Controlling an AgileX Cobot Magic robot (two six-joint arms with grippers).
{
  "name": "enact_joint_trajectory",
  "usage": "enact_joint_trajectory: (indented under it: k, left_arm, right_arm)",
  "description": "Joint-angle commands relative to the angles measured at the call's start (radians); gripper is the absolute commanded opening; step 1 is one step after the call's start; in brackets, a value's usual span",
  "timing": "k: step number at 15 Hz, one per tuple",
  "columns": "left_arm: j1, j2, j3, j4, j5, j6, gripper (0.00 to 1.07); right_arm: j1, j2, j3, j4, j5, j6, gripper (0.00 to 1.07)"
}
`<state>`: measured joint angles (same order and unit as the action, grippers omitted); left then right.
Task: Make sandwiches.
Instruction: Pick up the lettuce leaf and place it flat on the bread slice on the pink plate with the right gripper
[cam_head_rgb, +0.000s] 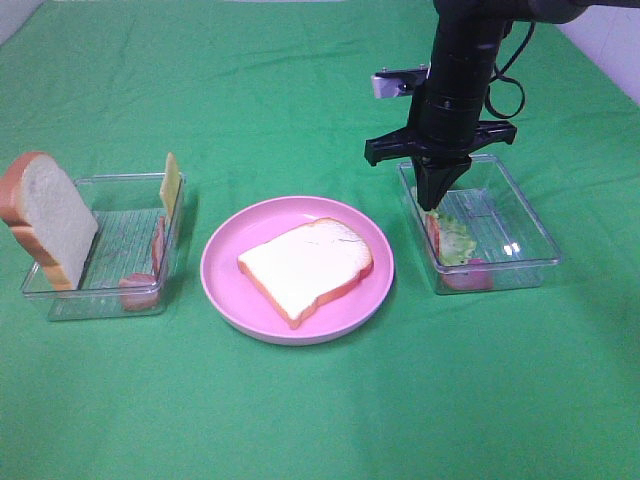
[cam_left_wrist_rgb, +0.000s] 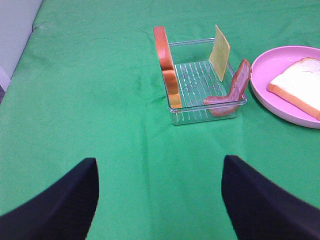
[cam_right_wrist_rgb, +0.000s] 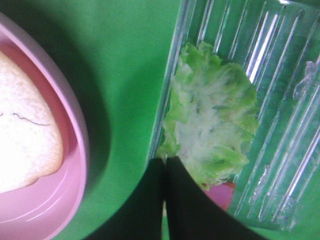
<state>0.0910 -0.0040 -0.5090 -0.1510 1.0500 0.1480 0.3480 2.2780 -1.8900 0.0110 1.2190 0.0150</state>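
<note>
My right pincer (cam_right_wrist_rgb: 165, 162) is pinched shut on the rim of the pale green toy lettuce leaf (cam_right_wrist_rgb: 215, 115), likely limp and light.

near edge of the table (cam_head_rgb: 320, 430): bare from corner to corner; we see open room to pass.
left tray (cam_head_rgb: 95, 300): an upright bread slice (cam_head_rgb: 45, 215) blocks the wall toward the table's left edge, cheese slice (cam_head_rgb: 171, 185) and bacon (cam_head_rgb: 158, 245) lean on the opposite wall; middle free.
table's middle: the pink plate (cam_head_rgb: 222, 285) carries a flat bread slice (cam_head_rgb: 305, 265); narrow bare strips part it from both trays.
right tray (cam_head_rgb: 520, 235): the right gripper (cam_head_rgb: 437, 205) fills the plate-side part, pinched on the lettuce (cam_head_rgb: 455, 240); we find the rest free.
</note>
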Motion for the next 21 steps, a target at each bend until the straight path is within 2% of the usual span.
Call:
enact_joint_trajectory:
  k: [1, 9, 15, 17, 19, 20, 21]
  left_arm:
    - [0.005, -0.020, 0.004, -0.003, -0.008, -0.001, 0.67]
    - [0.005, -0.020, 0.004, -0.003, -0.008, -0.001, 0.67]
    - [0.005, -0.020, 0.004, -0.003, -0.008, -0.001, 0.67]
    - [0.005, -0.020, 0.004, -0.003, -0.008, -0.001, 0.67]
    - [0.005, -0.020, 0.004, -0.003, -0.008, -0.001, 0.67]
    - [0.005, -0.020, 0.004, -0.003, -0.008, -0.001, 0.67]
    - [0.005, -0.020, 0.004, -0.003, -0.008, -0.001, 0.67]
  right_arm:
    - [-0.001, -0.032, 0.000, -0.028, 0.066, -0.015, 0.00]
    - [-0.001, -0.145, -0.001, -0.096, 0.067, -0.015, 0.00]
    - [-0.001, -0.356, -0.001, -0.062, 0.038, -0.015, 0.00]
    - [-0.001, -0.408, -0.001, 0.068, 0.019, -0.075, 0.00]
    - [0.005, -0.415, 0.028, 0.415, 0.017, -0.229, 0.00]
    - [0.005, -0.415, 0.028, 0.415, 0.017, -0.229, 0.00]
    - [0.020, -0.415, 0.061, 0.524, 0.014, -0.294, 0.00]
